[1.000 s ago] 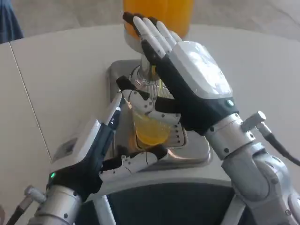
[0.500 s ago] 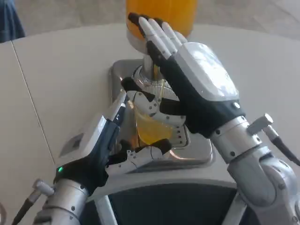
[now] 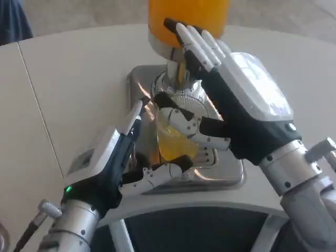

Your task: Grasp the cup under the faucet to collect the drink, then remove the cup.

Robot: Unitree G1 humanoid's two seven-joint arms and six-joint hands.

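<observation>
Cup [image 3: 176,137] — clear plastic, approx half full w/ orange drink.

White table [image 3: 79,84] with a silver drip tray [image 3: 223,176] of the juice dispenser [image 3: 186,18] on it.

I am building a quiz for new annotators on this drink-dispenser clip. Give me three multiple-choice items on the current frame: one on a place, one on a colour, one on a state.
1. Where does the cup stand?
A. on the white table, away from the dispenser
B. on the metal drip tray below the faucet
C. on top of the tank

2. What colour is the drink in the tank?
A. green
B. red
C. orange

3. How full is the cup?
A. empty
B. partly filled
C. overflowing

Key: 1 B, the cup sits on the tray under the spout; 2 C, the tank is orange; 3 B, yellow-orange liquid fills only its lower part.
</observation>
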